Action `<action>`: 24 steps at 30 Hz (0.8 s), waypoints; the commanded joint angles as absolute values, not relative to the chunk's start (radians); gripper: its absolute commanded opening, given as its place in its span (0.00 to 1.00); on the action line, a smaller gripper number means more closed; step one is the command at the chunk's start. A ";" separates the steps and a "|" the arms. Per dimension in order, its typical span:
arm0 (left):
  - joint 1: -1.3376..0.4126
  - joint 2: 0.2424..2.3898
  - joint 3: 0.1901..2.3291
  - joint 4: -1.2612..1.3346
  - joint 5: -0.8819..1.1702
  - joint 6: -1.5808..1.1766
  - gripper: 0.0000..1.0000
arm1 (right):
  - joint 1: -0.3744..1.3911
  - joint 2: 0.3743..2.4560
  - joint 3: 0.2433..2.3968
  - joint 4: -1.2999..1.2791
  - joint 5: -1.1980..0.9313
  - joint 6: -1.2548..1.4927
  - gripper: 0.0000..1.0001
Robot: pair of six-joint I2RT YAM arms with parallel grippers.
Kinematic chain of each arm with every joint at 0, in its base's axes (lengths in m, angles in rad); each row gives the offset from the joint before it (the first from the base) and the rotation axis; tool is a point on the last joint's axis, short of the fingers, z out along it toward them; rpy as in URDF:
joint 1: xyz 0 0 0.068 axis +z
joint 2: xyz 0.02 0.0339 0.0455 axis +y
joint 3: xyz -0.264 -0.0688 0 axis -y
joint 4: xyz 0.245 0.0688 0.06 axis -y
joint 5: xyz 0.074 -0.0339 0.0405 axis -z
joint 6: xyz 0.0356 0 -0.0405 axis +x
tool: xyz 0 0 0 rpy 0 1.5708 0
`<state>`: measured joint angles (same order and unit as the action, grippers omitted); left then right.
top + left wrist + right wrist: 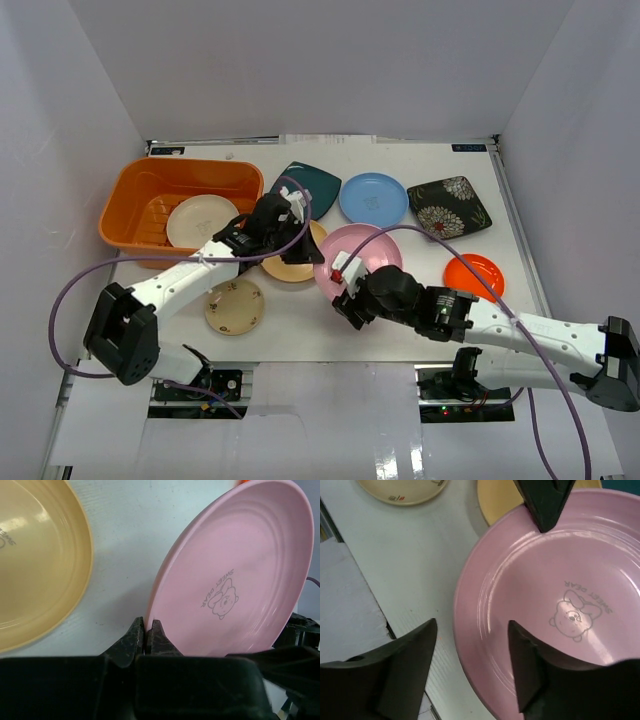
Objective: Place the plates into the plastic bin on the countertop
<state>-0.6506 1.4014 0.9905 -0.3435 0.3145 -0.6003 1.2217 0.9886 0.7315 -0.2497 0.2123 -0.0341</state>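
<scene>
The pink plate (365,250) is held up above the middle of the white countertop (300,335). My left gripper (310,238) is shut on its left rim, as the left wrist view shows (147,625). My right gripper (338,288) is open, its two fingers straddling the plate's near rim (472,625) without touching it. The orange plastic bin (180,180) stands at the back left with a cream plate (200,220) in it.
A tan plate (290,264) lies just left of the pink one, under my left arm. A small speckled beige plate (234,306) lies near the front. Dark teal square (312,184), light blue (373,198), black floral (449,207) and orange (473,275) plates lie behind and to the right.
</scene>
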 commanded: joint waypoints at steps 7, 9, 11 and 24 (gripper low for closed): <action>-0.355 1.164 1.173 -0.367 0.282 -0.569 0.00 | 1.227 0.747 0.761 -0.224 0.341 0.064 0.86; -0.267 1.134 1.216 -0.402 0.223 -0.555 0.00 | 1.227 0.727 0.746 -0.206 0.365 0.084 0.87; -0.204 1.120 1.226 -0.426 0.178 -0.543 0.00 | 1.226 0.713 0.724 -0.201 0.423 0.098 0.85; 0.287 1.132 1.040 -0.423 -0.086 -0.666 0.00 | 1.103 0.914 0.684 -0.201 0.514 0.244 0.65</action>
